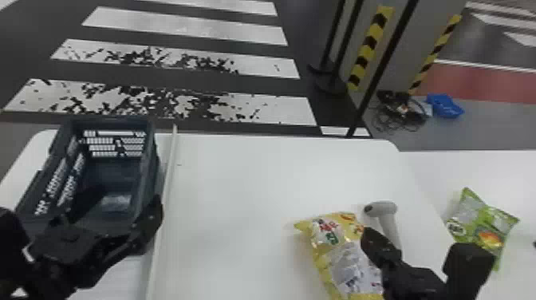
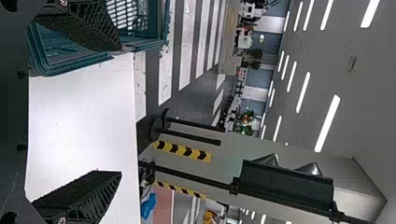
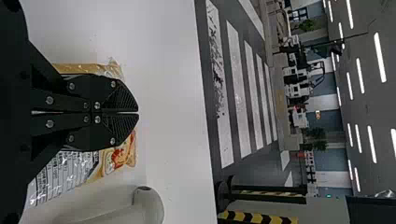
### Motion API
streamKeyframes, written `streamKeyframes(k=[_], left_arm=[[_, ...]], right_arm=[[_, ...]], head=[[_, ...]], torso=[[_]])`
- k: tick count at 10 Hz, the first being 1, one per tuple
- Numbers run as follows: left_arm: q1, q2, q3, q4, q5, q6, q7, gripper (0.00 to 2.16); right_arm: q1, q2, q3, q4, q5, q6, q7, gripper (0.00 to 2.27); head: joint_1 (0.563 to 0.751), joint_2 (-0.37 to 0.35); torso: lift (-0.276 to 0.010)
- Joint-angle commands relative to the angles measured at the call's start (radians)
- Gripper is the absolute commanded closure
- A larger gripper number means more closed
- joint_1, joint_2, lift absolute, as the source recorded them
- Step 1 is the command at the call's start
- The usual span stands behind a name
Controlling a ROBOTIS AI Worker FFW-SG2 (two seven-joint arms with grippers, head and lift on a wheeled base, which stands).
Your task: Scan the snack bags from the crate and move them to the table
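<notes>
1. The right gripper [image 3: 135, 113] is clenched, its two fingers pressed together with nothing between them. It points away from the robot and somewhat leftward.
2. Beneath it and mostly to its left lies the yellow snack bag [image 1: 345, 259], flat on the desk [image 1: 235, 199]. The gripper overlaps the bag's right edge in the head view; whether they touch, I cannot tell.
3. The bag's long axis runs roughly fore and aft, its near end slanting a little rightward. The gripper crosses it at a steeper slant.
4. Just right of the fingertips, and partly beyond them, is the scanner [image 1: 389, 221], its handle running back toward the robot alongside the gripper.
5. Farther to the gripper's right, well apart, lies the green snack bag [image 1: 476, 227].
6. The left gripper [image 2: 120, 112] is released, fingers spread and holding nothing, at the near end of the crate [image 1: 146, 175]. The yellow bag is well off to its right, so the right arm is clearly nearer.
7. My judgement: the next move turns on that bag-left, scanner-right split. For either, the right gripper would need to unclench and shift only slightly sideways; opening too low could nudge the bag or the scanner.
</notes>
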Motion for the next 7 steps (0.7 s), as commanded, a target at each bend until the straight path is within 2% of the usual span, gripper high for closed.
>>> streamKeyframes(k=[1,3,7], left_arm=[[0.008,0.000,0.005,0.001,-0.003,-0.002,0.000,0.05],[0.009,0.002,0.005,-0.003,-0.003,-0.002,0.000,0.05],[0.008,0.009,0.006,-0.003,-0.003,-0.002,0.001,0.05]], right_arm=[[-0.001,-0.004,0.014,0.056,0.024,-0.070,0.000,2.24],[-0.007,-0.002,0.039,0.110,0.053,-0.135,-0.011,2.24],[-0.007,0.004,0.060,0.174,0.060,-0.162,-0.040,2.24]], head=[[0.695,-0.207],[0.695,-0.211],[0.695,-0.210]], torso=[[-0.095],[-0.095],[-0.095]])
